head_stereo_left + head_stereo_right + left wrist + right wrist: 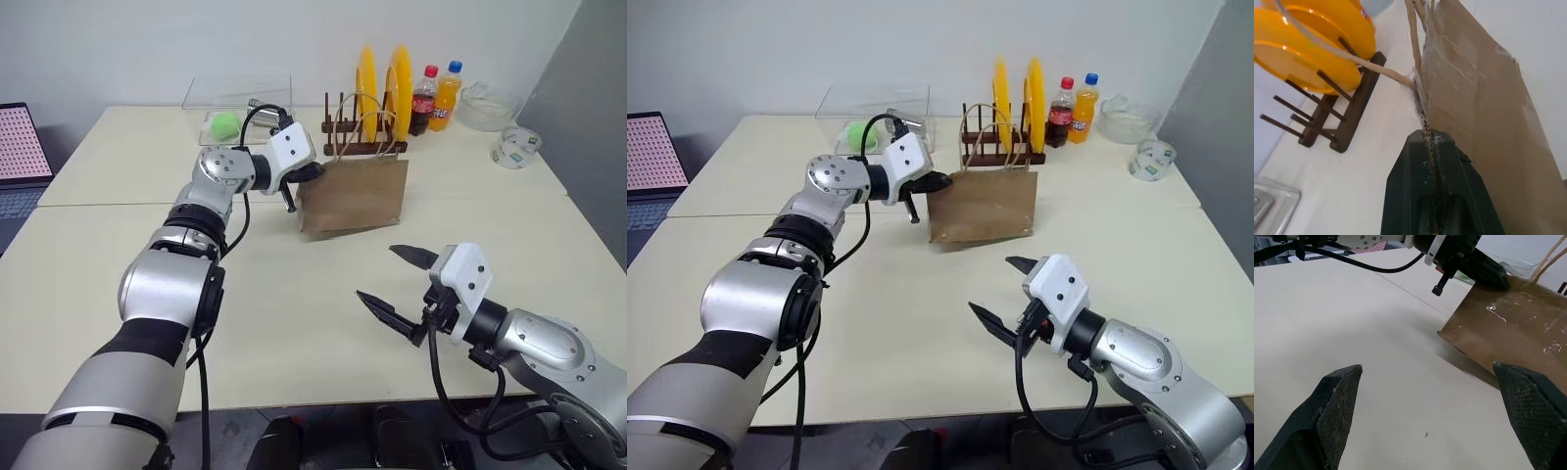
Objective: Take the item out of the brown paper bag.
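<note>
The brown paper bag [355, 196] stands upright mid-table, its loop handles [367, 127] rising in front of a dish rack. My left gripper [312, 173] is shut on the bag's top left edge; the left wrist view has the paper rim pinched between the black fingers [1432, 142]. The item is hidden inside the bag. My right gripper [377, 272] hovers over the table nearer to me, in front of the bag, open wide with nothing between its fingers. In the right wrist view the bag [1518, 328] lies ahead of those fingers.
A wooden dish rack with yellow plates [377, 98] stands right behind the bag. Cola [423, 101] and orange soda [446, 96] bottles, a clear bowl [485, 106] and a tape roll [514, 147] sit at the back right. A green ball [227, 124] lies in a clear box at the back left.
</note>
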{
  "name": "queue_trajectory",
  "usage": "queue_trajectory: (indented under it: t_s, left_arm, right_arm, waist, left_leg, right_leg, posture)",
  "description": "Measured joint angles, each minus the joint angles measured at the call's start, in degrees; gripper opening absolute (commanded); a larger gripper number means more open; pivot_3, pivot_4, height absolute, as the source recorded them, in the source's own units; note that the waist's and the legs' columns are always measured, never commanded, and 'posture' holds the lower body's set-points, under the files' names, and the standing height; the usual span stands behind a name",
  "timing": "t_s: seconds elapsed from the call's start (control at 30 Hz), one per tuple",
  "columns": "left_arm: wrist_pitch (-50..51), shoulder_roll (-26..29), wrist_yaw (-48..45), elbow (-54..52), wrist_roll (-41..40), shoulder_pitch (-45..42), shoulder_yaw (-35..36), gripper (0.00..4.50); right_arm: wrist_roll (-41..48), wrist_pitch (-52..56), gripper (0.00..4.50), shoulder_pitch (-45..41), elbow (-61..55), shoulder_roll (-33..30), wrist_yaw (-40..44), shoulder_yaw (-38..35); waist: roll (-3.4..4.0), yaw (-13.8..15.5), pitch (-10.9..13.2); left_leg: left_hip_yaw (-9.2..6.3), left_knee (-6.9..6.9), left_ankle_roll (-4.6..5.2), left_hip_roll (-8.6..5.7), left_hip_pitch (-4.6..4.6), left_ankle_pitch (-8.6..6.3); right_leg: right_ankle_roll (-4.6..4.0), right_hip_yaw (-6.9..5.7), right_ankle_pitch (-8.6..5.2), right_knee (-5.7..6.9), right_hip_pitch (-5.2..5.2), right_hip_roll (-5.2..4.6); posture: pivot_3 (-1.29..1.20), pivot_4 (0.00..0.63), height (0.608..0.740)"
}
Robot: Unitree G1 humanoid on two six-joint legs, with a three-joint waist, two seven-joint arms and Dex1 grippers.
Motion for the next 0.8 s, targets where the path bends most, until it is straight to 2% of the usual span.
queue_trajectory:
  t_s: [0.23, 0.63, 0.73, 0.8]
  left_arm:
    - [-1.5, 0.1, 0.3, 0.0, 1.0, 0.0, -0.2, 0.01]
    - [-2.2, 0.1, 6.0, 0.2, 3.2, 0.9, -0.8, 0.01]
    - [-1.4, 0.1, 6.2, 0.3, 2.9, 0.9, -0.2, 0.63]
    - [-0.2, 0.1, 4.9, 0.3, 1.3, 0.9, 1.6, 1.21]
  right_arm:
    - [0.1, 0.2, 4.50, 0.0, 0.0, 0.0, 0.1, 0.0]
    - [-0.2, 0.3, 4.50, -2.6, 0.9, 0.1, 0.1, 0.7]
    - [-0.2, 0.3, 4.50, -3.0, 1.1, 0.2, 0.1, 1.2]
    - [-0.2, 0.4, 4.50, -3.0, 1.1, 0.3, -0.1, 1.5]
  waist:
    - [0.00, 0.0, 0.0]
    - [0.00, -0.1, 0.0]
    - [0.00, -0.1, 0.0]
    - [0.00, -0.1, 0.0]
  left_leg:
    - [0.00, 0.00, 0.00, 0.00, 0.00, 0.00]
    - [0.00, -0.01, 0.00, 0.00, 0.00, 0.00]
    - [0.00, -0.01, 0.00, 0.00, 0.00, 0.00]
    - [0.00, -0.01, 0.00, 0.00, 0.00, 0.00]
  right_leg:
    - [0.00, 0.00, 0.00, 0.00, 0.00, 0.00]
    - [0.00, 0.00, 0.00, 0.00, 0.00, 0.00]
    - [0.00, 0.00, 0.00, 0.00, -0.01, 0.00]
    - [0.00, -0.01, 0.00, 0.00, -0.01, 0.00]
  posture:
    - [0.00, 0.150, 0.740]
    - [0.00, 0.150, 0.740]
    - [0.00, 0.150, 0.740]
    - [0.00, 0.150, 0.740]
